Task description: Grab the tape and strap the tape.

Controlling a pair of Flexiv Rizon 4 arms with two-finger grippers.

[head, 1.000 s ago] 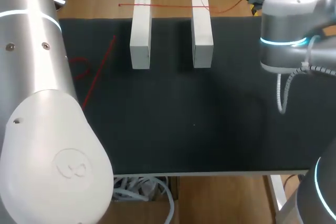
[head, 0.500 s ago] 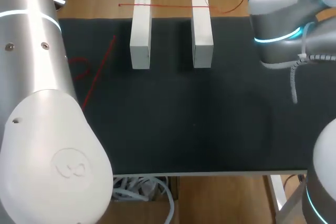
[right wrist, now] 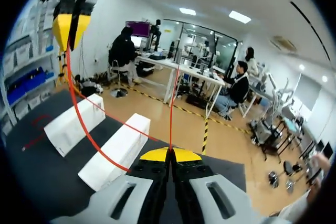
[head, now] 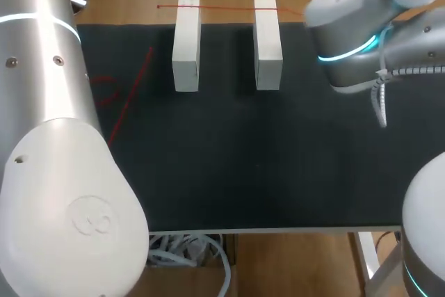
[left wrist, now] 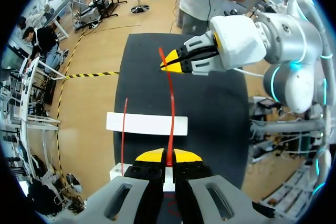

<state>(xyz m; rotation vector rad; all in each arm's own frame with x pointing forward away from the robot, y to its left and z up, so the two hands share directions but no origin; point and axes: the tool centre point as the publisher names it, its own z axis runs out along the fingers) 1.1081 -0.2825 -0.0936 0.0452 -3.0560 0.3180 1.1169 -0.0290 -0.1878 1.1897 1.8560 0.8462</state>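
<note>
One tape: a thin red strand point(left wrist: 172, 98), bowed in a loose curve, not pulled straight.
Tape's place: strung through the air from one pair of jaws to the other, an end in each. From the left jaws it runs straight ahead, passes over a white block, and ends at the right jaws.
Left gripper point(left wrist: 168, 157): yellow tips pinched together, with the tape caught in the seam between them.
Right gripper point(right wrist: 169, 154): tips likewise clenched on the tape, which rises out of the slit between them. It sits well ahead of the left jaws, tips pointing left across the view.
Second strand point(left wrist: 124, 129): also thin and red. It runs alongside the held tape, off to one side of the left jaws, and crosses the end of the same block.
Red marks: a straight red line point(head: 132, 95) and a small loop point(head: 104, 92) lie flat on the mat. I cannot tell from here whether they are part of the same tape.
Blocks: a long white block point(head: 186, 43) and its twin point(head: 268, 39) lie flat, parallel, with a gap between them, to the left of and below the right jaws.
Surface: a black mat point(head: 229, 165) covers the table beneath both pairs of jaws.
Arms: the left arm point(head: 49, 137) is silver and white. The right arm point(head: 354, 26) carries a lit blue-green ring.
</note>
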